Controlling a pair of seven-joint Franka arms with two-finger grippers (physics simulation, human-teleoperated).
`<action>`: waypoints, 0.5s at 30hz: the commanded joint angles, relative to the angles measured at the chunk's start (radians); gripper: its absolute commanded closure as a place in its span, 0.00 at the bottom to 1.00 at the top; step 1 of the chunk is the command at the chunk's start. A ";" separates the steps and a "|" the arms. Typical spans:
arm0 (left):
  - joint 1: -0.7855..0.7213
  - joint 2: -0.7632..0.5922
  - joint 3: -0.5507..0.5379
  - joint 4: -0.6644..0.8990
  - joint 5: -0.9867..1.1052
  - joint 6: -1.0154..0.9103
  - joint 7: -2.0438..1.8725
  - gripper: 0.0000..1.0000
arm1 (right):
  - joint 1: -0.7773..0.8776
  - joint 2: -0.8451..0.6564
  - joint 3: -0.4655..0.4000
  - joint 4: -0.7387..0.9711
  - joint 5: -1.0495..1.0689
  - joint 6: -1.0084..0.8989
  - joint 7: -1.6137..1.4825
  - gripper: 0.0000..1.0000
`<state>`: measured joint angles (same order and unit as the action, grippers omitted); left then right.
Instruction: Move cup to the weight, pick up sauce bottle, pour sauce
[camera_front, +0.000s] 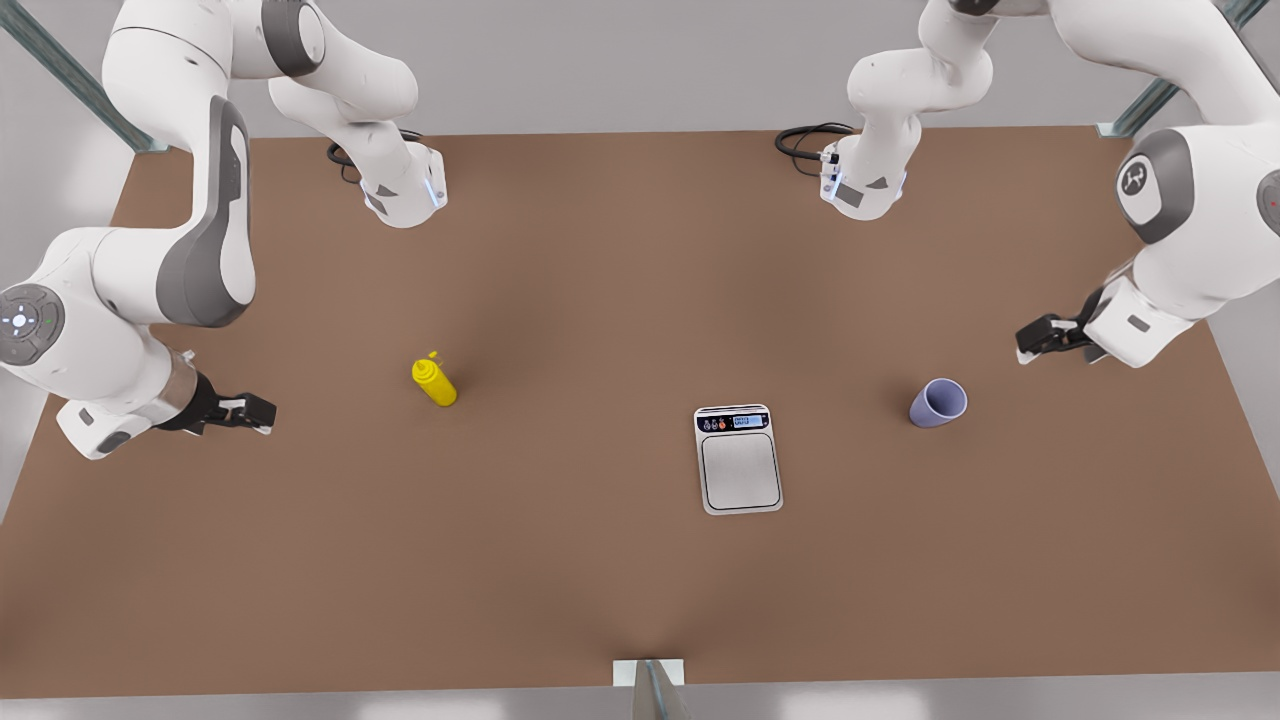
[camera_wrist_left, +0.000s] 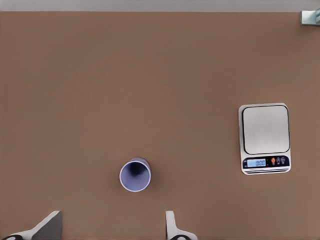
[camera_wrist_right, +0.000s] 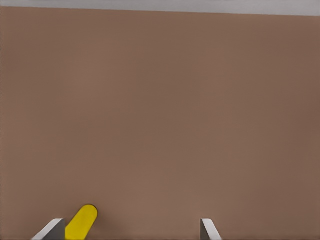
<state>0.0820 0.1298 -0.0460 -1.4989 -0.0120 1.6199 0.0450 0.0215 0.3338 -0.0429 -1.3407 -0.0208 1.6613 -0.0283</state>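
The left gripper (camera_front: 1022, 345) hangs at the front view's right with its jaws spread and nothing between them; the cup (camera_front: 938, 403) stands upright on the worktop (camera_front: 600, 300), apart from the jaws, towards seven o'clock of them in the front view. In the left wrist view the cup (camera_wrist_left: 135, 175) sits just ahead of the two fingertips (camera_wrist_left: 170, 222), nearer one of them than the other. The weight (camera_front: 738, 459) lies flat near the worktop's middle, well apart from the cup, its platform bare. The right gripper (camera_front: 262, 412) hangs at the front view's left, jaws spread. The sauce bottle (camera_front: 435, 381) appears to stand at about two o'clock of it, untouched, its body just beside one fingertip (camera_wrist_right: 52, 229) in the right wrist view
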 joint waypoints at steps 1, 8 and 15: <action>-0.002 -0.001 0.000 -0.007 0.000 0.002 -0.001 0.00 | 0.000 -0.001 0.000 0.000 -0.001 0.000 0.001 0.00; -0.002 -0.061 0.000 -0.320 0.003 0.236 -0.002 0.00 | 0.008 0.011 0.000 -0.005 -0.004 -0.002 -0.028 0.00; -0.001 0.005 0.060 -0.472 0.000 0.471 0.004 0.00 | 0.031 0.036 0.002 -0.021 0.012 0.000 -0.081 0.00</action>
<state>0.0879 0.1409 0.0205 -1.9890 -0.0118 2.1184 0.0516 0.0525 0.3698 -0.0414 -1.3636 -0.0092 1.6609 -0.1089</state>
